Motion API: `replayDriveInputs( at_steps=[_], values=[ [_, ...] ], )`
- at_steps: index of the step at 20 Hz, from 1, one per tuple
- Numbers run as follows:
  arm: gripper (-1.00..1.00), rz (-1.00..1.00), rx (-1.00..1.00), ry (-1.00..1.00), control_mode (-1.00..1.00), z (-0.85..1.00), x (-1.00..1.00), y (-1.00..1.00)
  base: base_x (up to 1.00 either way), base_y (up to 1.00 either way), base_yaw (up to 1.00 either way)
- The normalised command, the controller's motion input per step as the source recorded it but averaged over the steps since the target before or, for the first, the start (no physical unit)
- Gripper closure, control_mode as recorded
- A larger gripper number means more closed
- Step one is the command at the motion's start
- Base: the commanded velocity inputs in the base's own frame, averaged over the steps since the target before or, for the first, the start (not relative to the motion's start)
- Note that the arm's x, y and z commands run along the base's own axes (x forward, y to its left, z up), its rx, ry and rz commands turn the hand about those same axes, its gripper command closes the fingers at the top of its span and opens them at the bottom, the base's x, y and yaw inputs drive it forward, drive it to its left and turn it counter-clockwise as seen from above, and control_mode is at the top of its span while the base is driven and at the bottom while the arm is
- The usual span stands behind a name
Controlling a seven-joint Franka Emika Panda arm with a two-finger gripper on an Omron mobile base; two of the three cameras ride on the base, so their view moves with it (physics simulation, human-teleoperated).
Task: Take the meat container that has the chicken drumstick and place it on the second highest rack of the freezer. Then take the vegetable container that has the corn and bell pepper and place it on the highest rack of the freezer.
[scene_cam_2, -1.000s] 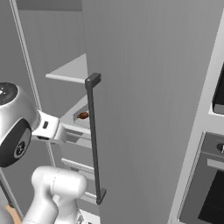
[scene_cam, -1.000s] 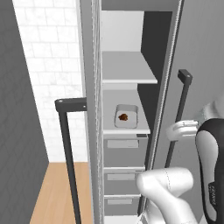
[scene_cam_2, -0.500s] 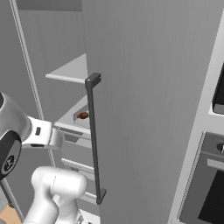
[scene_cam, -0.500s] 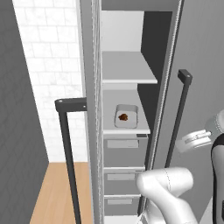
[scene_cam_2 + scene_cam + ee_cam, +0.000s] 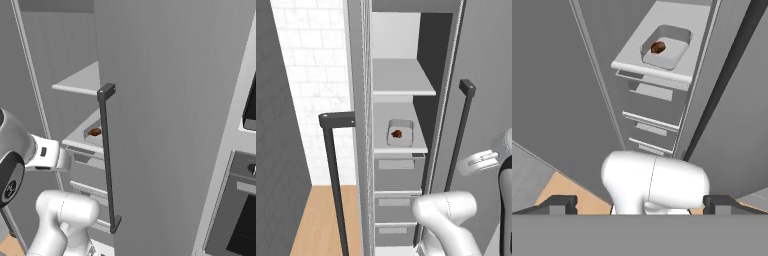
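The white arm has drawn back from the open cabinet over the past second, its hand now well clear of the shelves. The two-finger gripper (image 5: 640, 202) stands with its jaws spread wide and empty, judged free for the vegetable tray. Beyond it, the shallow light-grey meat container (image 5: 666, 47) sits on the lower flat light-grey shelf board (image 5: 383, 142), just above the drawer fronts, holding the small glossy reddish-brown drumstick (image 5: 397, 133). Above, the upper shelf board (image 5: 401, 80) of the tall grey freezer (image 5: 396, 210) lies bare, awaiting the second load.
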Motion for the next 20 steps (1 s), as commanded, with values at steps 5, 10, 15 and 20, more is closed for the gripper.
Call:
replayDriveInputs(
  at_steps=[5,10,15,20],
  values=[
    [-1.0,0.0,0.0,0.0,1.0,0.0,-0.03,0.0,-0.63,-0.09,0.0],
    [-1.0,0.0,0.0,0.0,1.0,0.0,0.0,0.0,-1.0,-0.32,-0.04],
    [-1.0,0.0,0.0,0.0,1.0,0.0,0.0,0.0,-0.58,-0.7,-0.21],
    [-1.0,0.0,0.0,0.0,1.0,0.0,0.0,0.0,-0.05,-1.0,-0.5]
  ],
)
